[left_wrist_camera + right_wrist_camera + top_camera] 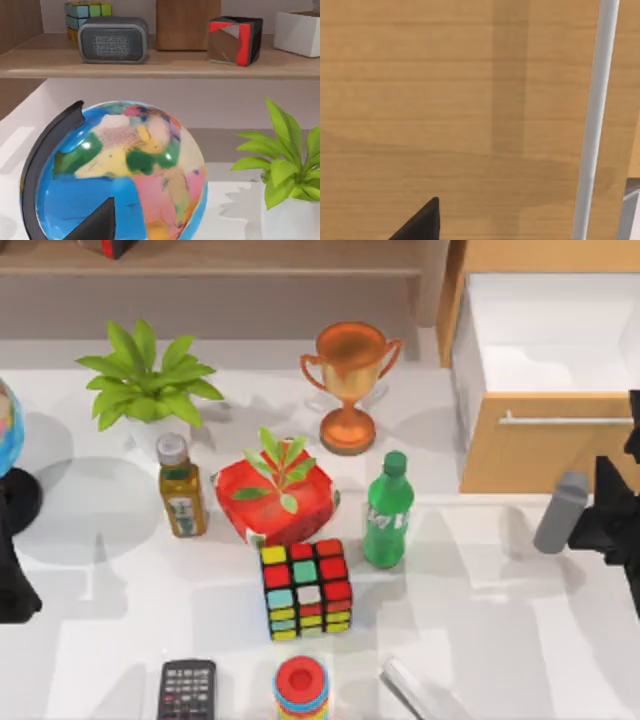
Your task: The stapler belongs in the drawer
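Not holding the stapler (560, 512), my right gripper is at three o'clock, just below the open drawer (545, 445) and its silver handle (565, 421). My left arm sits parked at nine o'clock beside the globe (120, 175); its fingers I cannot tell.

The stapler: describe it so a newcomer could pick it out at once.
Start at the light tan wooden drawer standing open at the top view's right, with its white inside and thin silver bar handle. Well below its front and to the left, the slim whitish-grey stapler lies at the bottom edge, right of the red-lidded jar. It is the plain whitish-grey bar below the green plastic bottle.
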You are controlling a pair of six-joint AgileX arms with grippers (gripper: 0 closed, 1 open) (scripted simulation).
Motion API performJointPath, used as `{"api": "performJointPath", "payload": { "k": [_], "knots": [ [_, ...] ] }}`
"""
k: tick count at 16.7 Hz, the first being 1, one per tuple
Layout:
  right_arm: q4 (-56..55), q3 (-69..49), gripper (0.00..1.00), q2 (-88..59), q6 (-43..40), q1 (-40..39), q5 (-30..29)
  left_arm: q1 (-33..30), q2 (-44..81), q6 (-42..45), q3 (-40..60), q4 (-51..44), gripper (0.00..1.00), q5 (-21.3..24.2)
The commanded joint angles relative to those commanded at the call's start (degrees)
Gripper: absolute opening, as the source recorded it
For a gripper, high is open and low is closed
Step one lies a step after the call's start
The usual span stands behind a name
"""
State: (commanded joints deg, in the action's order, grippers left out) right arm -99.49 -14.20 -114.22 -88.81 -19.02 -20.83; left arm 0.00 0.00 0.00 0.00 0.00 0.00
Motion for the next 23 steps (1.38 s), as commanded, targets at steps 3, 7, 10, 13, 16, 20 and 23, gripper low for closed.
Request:
{"api": "performJointPath", "payload": {
  "k": [3, 7, 10, 13, 16, 20, 23],
  "knots": [
    [-2.08, 2.55, 1.00, 0.23, -0.01, -1.00, -1.13, 0.00, 0.00, 0.00, 0.00, 0.00, 1.00, 0.00],
    [-1.09, 2.77, 1.00, -2.78, -0.02, -0.90, -1.14, 0.00, 0.00, 0.00, 0.00, 0.00, 1.00, 0.00],
    [-0.33, 2.28, 1.00, -1.20, 1.47, -1.87, -0.39, 0.00, 0.00, 0.00, 0.00, 0.00, 1.00, 0.00],
    [3.69, 0.16, 1.00, 4.86, 7.47, -5.09, 2.30, 0.00, 0.00, 0.00, 0.00, 0.00, 1.00, 0.00],
    [11.75, -4.22, 1.00, 13.10, 16.95, -8.93, 5.78, 0.00, 0.00, 0.00, 0.00, 0.00, 1.00, 0.00],
    [29.13, -13.81, 1.00, 23.23, 32.97, -14.11, 10.54, 0.00, 0.00, 0.00, 0.00, 0.00, 1.00, 0.00],
    [47.20, -21.70, 1.00, 27.72, 45.83, -18.59, 14.13, 0.00, 0.00, 0.00, 0.00, 0.00, 1.00, 0.00]
  ]
}}
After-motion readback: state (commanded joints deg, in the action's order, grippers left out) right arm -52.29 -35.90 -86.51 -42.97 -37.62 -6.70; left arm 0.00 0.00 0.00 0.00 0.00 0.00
